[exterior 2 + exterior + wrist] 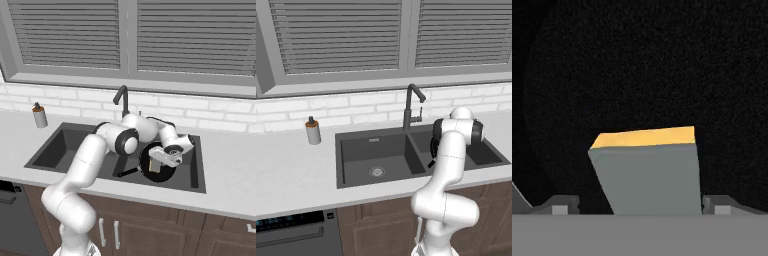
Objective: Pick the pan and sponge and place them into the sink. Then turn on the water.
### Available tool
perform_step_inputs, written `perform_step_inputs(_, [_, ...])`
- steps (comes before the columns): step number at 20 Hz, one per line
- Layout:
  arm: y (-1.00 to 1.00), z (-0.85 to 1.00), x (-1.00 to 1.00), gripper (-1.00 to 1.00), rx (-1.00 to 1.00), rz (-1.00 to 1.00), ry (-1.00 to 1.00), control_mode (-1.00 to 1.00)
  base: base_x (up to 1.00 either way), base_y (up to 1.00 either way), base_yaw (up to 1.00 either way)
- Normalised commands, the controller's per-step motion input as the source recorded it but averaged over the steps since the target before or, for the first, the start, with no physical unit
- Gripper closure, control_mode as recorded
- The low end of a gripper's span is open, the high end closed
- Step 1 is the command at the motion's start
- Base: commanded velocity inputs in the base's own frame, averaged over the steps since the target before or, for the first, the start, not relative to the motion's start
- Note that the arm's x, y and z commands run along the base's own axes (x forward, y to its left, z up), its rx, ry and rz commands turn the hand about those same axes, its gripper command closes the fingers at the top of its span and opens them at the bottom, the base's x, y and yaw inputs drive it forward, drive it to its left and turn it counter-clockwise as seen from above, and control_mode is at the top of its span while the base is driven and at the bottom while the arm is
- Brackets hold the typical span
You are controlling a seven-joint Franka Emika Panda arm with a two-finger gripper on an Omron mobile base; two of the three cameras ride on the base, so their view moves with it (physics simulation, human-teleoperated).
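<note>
Two basins: the sink (356,150) is a dark grey double-basin set into a pale counter (291,175) under a shuttered window, with a round silver drain in the left basin.
Counter: it carries a small grey bottle with a brown cap (313,131) well to the left of the sink, near the white tiled wall.
Arm: the white arm rises from the front of the cabinet and bends down into the right basin.
Faucet: the dark gooseneck faucet (410,106) stands upright at the back rim between the two basins.
Pan: the pan (158,162) lies flat in the right basin, its thin black handle pointing toward the front left of that basin; in the hand view its black surface spreads behind everything else.
Gripper: the gripper (156,164) hangs low over the pan, pointing down into it.
Sponge: the sponge (649,172), a grey block with a yellow top face, stands tilted between the two fingertips (559,206), above the pan.
Jaws: spread wide, one tip on each side of the sponge; whether they press on it or stand clear of it cannot be told.
</note>
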Motion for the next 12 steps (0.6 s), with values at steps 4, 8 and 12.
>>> perform_step_inputs(4, [0.0,0.34,-0.06,-1.0,0.0,0.0,-0.02,-1.0,0.0,0.0,0.0])
perform_step_inputs(8, [0.0,0.43,0.0,-1.0,0.0,0.0,-0.01,-1.0,0.0,0.0,0.0])
perform_step_inputs(12, [0.0,0.49,-0.04,-1.0,0.0,-0.01,-0.01,-1.0,0.0,0.0,0.0])
